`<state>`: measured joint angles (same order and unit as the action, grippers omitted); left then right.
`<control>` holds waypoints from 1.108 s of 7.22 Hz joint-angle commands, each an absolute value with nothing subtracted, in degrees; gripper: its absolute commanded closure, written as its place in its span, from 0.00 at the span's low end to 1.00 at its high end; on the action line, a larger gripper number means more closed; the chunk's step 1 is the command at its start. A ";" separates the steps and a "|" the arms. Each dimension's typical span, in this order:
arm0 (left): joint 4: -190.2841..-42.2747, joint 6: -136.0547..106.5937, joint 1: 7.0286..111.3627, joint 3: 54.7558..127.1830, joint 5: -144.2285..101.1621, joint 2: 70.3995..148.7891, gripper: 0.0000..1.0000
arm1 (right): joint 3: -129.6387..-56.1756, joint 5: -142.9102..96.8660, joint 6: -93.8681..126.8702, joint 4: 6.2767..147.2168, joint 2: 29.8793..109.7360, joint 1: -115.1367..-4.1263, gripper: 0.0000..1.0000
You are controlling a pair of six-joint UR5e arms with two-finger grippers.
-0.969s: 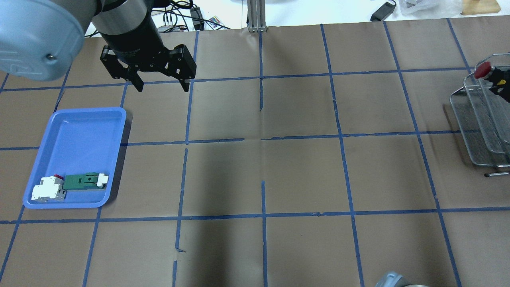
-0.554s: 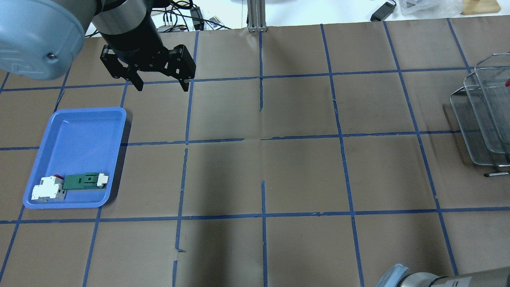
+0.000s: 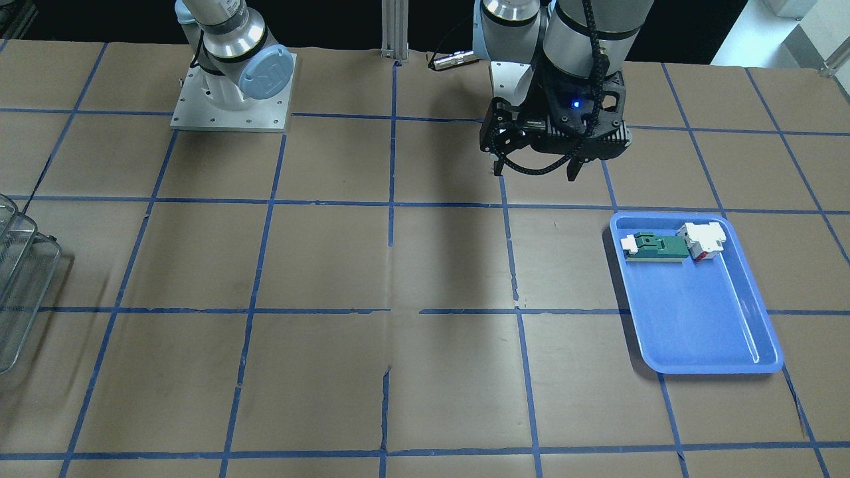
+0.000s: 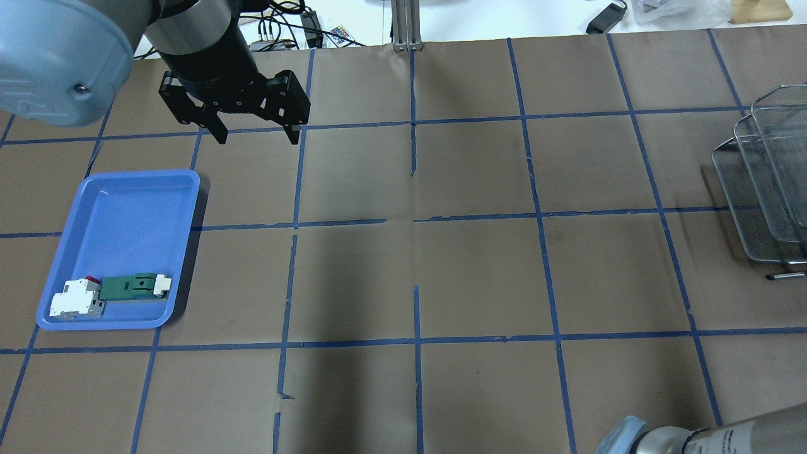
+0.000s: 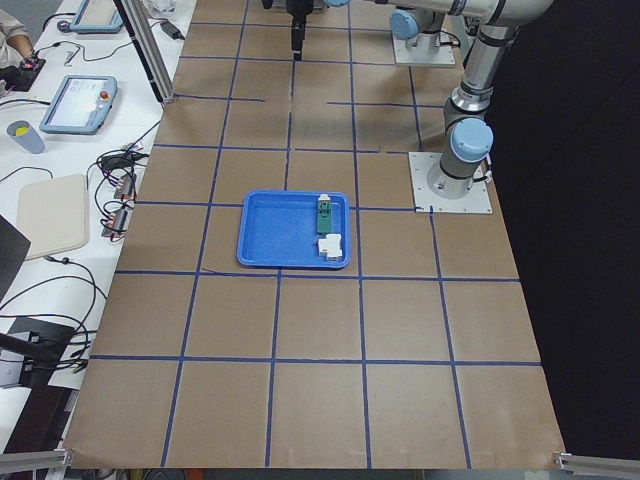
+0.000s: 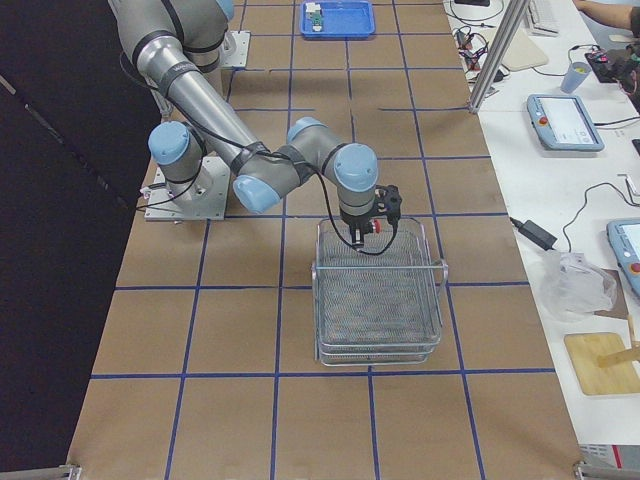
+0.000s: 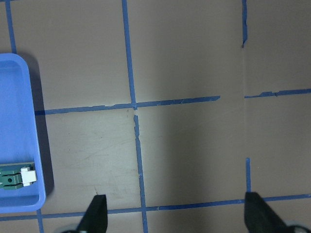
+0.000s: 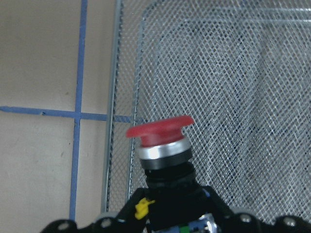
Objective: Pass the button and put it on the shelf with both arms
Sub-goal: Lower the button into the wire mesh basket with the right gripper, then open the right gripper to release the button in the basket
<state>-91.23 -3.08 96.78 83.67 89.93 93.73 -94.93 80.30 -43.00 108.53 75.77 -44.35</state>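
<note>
"Red-capped button (image 8: 160,130), where did you have it?"

"On my right wrist feed it stood upright in the right gripper (image 6: 365,226). The black base was clamped low in the frame, with the silver ring and the cap clear above it. Behind it I saw the wire-mesh shelf (image 6: 381,312). The cap sat over the mesh, just inside the rim."

"Was it resting on the mesh?"

"I couldn't tell. From the camera at the table's right end, my right arm (image 6: 262,180) reached out to the end of the shelf that faces the middle of the table. The gripper pointed down at the top tier's rim."

"And your left side?"

"My left gripper (image 4: 257,140) hung above the brown paper table (image 4: 479,277) with its fingers (image 7: 95,214) spread wide and nothing between them. It was near the blue tray (image 4: 129,208), off the tray's side facing the middle of the table, and well apart from the shelf."

"What was in the tray?"

"A green board (image 4: 128,287) with a small white piece at one end, and a white block with a red side (image 4: 77,299) touching the other. Both lay in the end of the tray nearest the robot."
</note>
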 commanded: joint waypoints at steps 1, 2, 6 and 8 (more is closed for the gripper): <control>-91.23 -3.08 96.77 83.67 89.65 93.78 0.00 | -94.57 79.98 -39.99 109.25 75.23 -44.82 0.06; -91.23 -3.08 96.77 83.67 89.56 93.78 0.00 | -94.57 79.81 -39.99 109.16 75.23 -44.82 0.00; -91.32 -3.08 96.77 83.67 89.82 93.69 0.00 | -95.10 83.40 -39.99 104.10 81.62 -46.13 0.00; -91.32 -3.08 96.77 83.67 89.91 93.69 0.00 | -95.36 83.58 -33.36 89.38 91.01 -50.51 0.00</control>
<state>-91.30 -3.08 96.77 83.67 89.86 93.70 -95.21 83.32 -37.68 98.13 85.48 -47.75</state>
